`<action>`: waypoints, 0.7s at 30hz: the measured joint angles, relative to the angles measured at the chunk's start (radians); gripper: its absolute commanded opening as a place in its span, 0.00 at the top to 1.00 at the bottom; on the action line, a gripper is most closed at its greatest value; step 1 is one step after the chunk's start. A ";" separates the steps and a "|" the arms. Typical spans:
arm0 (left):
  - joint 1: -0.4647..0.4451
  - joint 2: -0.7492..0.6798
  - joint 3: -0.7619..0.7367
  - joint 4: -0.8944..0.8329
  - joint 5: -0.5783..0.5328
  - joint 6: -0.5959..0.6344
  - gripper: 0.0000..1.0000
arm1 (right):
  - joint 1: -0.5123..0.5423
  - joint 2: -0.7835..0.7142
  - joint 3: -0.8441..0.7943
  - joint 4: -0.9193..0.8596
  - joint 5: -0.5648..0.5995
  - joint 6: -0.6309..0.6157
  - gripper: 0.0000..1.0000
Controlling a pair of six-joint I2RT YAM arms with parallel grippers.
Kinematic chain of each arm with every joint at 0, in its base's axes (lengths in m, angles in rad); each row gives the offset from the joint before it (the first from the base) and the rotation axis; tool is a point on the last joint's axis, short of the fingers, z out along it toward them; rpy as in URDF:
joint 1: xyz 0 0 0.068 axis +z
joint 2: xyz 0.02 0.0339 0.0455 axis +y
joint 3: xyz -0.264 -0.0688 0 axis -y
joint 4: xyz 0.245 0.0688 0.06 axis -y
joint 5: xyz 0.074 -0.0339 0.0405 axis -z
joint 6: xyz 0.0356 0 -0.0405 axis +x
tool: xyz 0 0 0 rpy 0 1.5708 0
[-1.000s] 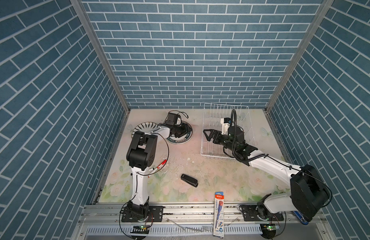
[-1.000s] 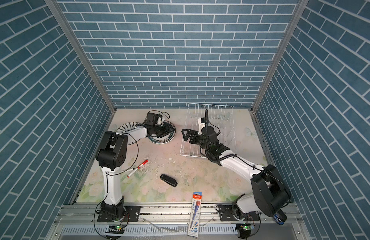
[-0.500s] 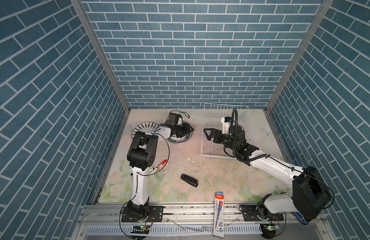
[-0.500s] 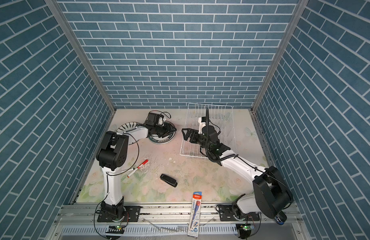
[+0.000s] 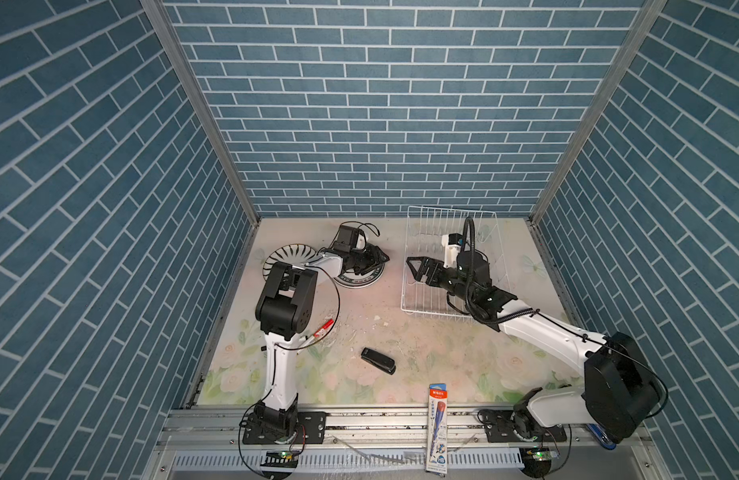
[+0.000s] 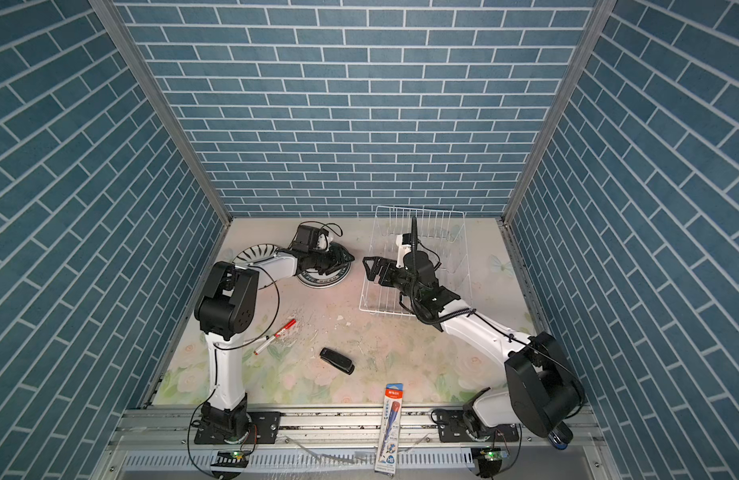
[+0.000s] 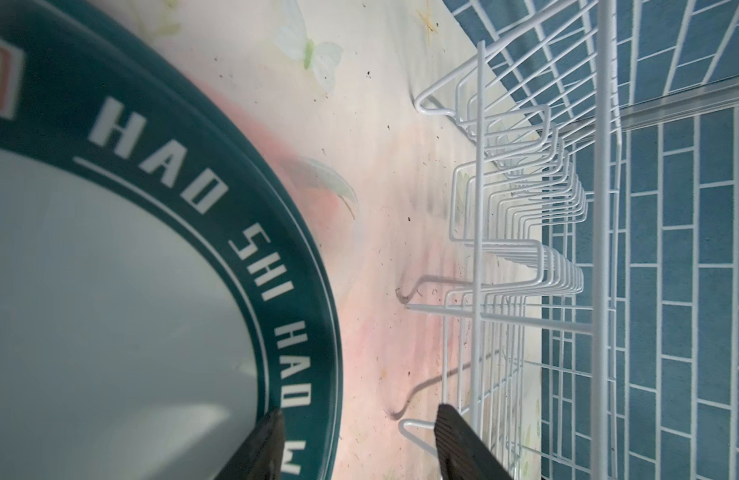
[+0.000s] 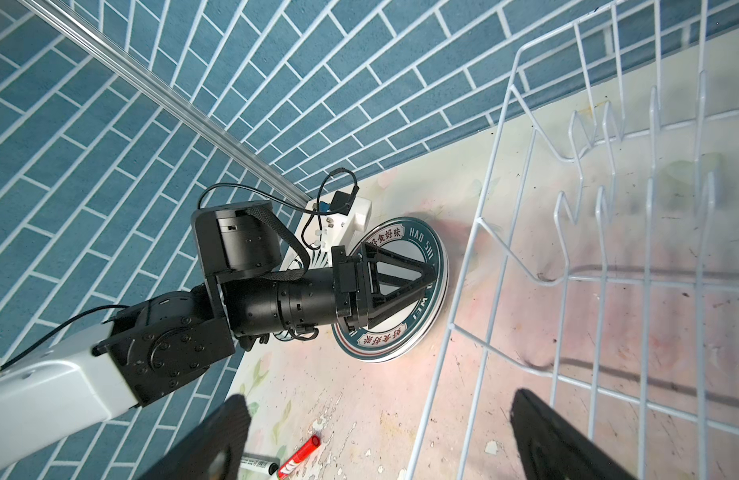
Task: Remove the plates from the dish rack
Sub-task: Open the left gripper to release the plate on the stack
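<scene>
1. Dish rack (image 5: 450, 224): white wire, standing at the back right of the floral counter (image 5: 426, 349). I see it in both top views.
2. Green-lettered plate (image 7: 293, 266): lies flat and face up on the counter, left of the rack and apart from it. The rim reads HAO SHI.
3. Striped plate (image 5: 282, 258): lies flat, with black radial stripes, just beside item 2 on its left. The left arm partly hides it.
4. Left end effector (image 7: 359, 436): low over item 2 and released. In the left wrist view one fingertip (image 7: 268, 432) sits over the plate's face and its partner is beyond the rim, over bare counter. The rim lies between them with a gap, and I see no grip.
5. Right end effector (image 8: 380, 440): spread wide, grasping nothing. It hangs at the rack's near left edge, and in the right wrist view the rack's side wire runs between its fingertips. Both plates lie off to its left, apart from it.
6. Loose on the counter, nearer the front: a red marker (image 5: 324, 326) and a black stapler (image 5: 378, 360).
</scene>
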 measured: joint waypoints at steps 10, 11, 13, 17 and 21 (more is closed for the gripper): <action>0.016 -0.183 -0.068 -0.069 -0.061 0.076 0.28 | 0.000 0.000 0.000 -0.002 0.000 0.000 0.01; 0.018 -0.209 -0.080 -0.069 -0.063 0.081 0.21 | 0.000 -0.001 0.000 -0.004 0.000 -0.001 0.01; 0.027 -0.275 -0.113 -0.070 -0.075 0.100 0.01 | 0.000 -0.010 0.000 -0.026 0.001 -0.014 0.01; 0.051 -0.417 -0.210 -0.074 -0.125 0.113 0.00 | -0.008 -0.057 0.000 -0.097 -0.001 -0.082 0.01; 0.062 -0.576 -0.316 -0.087 -0.221 0.164 0.00 | -0.073 -0.146 0.007 -0.234 -0.018 -0.171 0.01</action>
